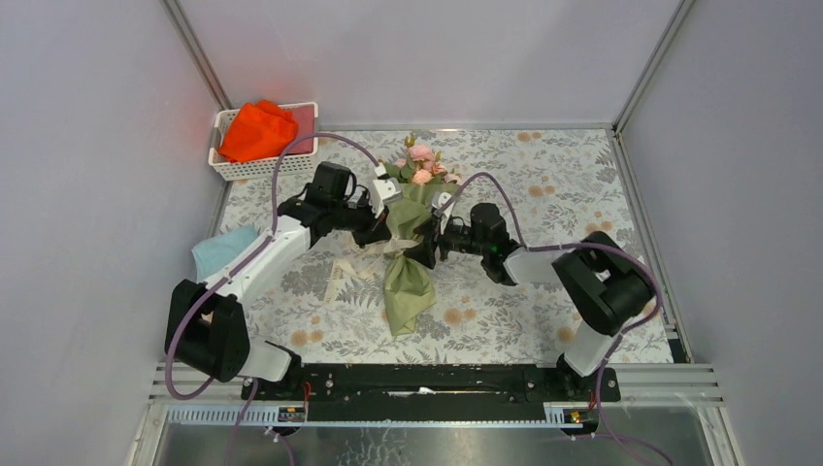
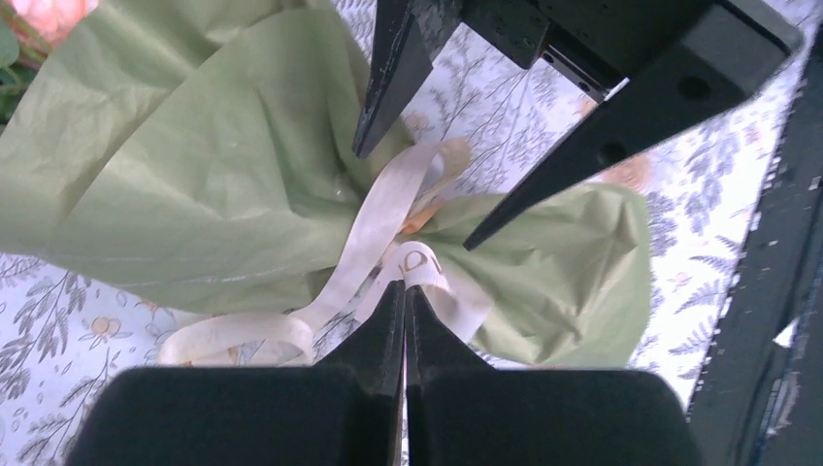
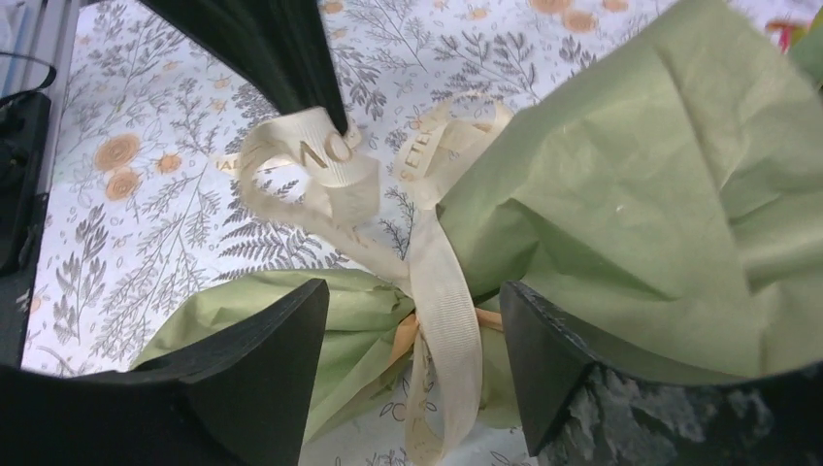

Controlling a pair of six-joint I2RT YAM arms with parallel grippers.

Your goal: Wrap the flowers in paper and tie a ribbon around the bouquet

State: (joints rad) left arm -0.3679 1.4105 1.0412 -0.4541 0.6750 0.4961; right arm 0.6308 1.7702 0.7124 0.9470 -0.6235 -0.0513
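Note:
The bouquet [image 1: 409, 254] lies mid-table, a cone of olive-green paper [image 2: 184, 184] with pink flowers [image 1: 420, 163] at its far end. A cream ribbon [image 3: 442, 291] is wound around the pinched waist, with loops hanging off to the left. My left gripper [image 2: 406, 283] is shut on one ribbon loop beside the waist; in the right wrist view its fingertips [image 3: 330, 116] pinch that loop. My right gripper [image 3: 415, 291] stands open astride the waist, a ribbon strand running loose between its fingers. In the top view both grippers [image 1: 386, 233] [image 1: 434, 243] meet at the bouquet's waist.
A white basket [image 1: 262, 171] with an orange-red cloth [image 1: 257, 131] stands at the back left corner. A light blue cloth [image 1: 221, 249] lies by the left wall under my left arm. Grey walls close in three sides of the floral tablecloth [image 1: 543, 184].

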